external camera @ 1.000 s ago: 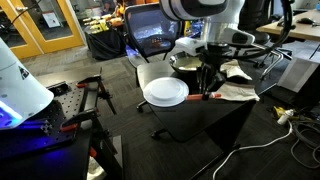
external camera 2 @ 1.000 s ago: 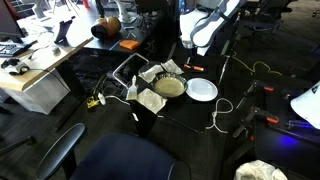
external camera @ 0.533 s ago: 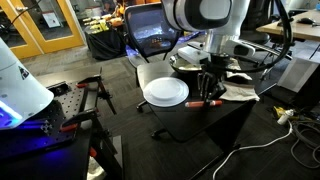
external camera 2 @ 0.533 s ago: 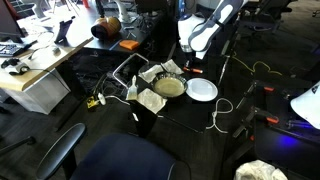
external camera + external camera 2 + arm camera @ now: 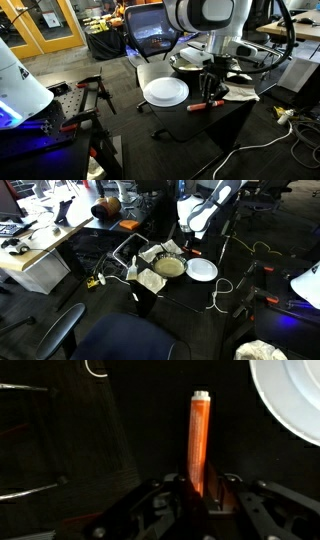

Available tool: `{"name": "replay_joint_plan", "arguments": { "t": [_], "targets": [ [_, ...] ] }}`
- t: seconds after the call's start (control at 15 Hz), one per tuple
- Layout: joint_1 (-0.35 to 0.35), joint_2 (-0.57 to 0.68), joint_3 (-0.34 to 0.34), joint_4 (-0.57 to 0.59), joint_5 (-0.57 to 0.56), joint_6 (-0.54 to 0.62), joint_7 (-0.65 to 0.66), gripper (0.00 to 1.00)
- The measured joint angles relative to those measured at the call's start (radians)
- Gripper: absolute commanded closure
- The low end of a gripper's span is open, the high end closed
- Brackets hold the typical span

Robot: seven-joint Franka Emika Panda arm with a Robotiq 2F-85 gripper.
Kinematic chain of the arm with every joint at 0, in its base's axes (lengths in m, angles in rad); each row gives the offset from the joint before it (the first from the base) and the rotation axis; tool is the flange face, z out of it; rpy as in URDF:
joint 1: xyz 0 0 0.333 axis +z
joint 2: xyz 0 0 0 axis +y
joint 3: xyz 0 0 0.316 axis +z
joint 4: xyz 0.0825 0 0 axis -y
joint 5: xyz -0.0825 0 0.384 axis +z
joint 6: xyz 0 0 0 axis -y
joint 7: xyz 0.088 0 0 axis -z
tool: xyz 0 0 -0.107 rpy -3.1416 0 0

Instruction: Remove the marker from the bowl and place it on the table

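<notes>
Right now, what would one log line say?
step: placing | red marker: being released, at black table, beside white plate | bowl: marker out | fingers: opening

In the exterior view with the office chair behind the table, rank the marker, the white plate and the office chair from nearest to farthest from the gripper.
1. The marker, right at the tips of the gripper, lying on the table.
2. The white plate, beside it on the same tabletop.
3. The office chair, behind the table, off it.
</notes>
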Motion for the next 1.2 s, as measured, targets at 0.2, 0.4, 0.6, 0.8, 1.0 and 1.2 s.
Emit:
{"name": "replay_joint_plan", "arguments": {
  "t": [0.2,0.4,0.6,0.8,1.0,1.2],
  "targets": [
    [0.001,-0.006,0.000,-0.002,0.000,0.000,-0.001,0.20],
    [0.002,-0.042,0.000,-0.032,0.000,0.020,-0.001,0.01],
    [0.001,-0.127,-0.001,-0.104,0.000,0.032,-0.008,0.00],
    [0.001,-0.229,-0.001,-0.188,0.000,0.035,-0.034,0.00],
    [0.001,-0.323,-0.001,-0.263,0.000,0.039,-0.048,0.00],
    [0.002,-0.360,-0.001,-0.290,0.000,0.039,-0.057,0.00]
  ]
}}
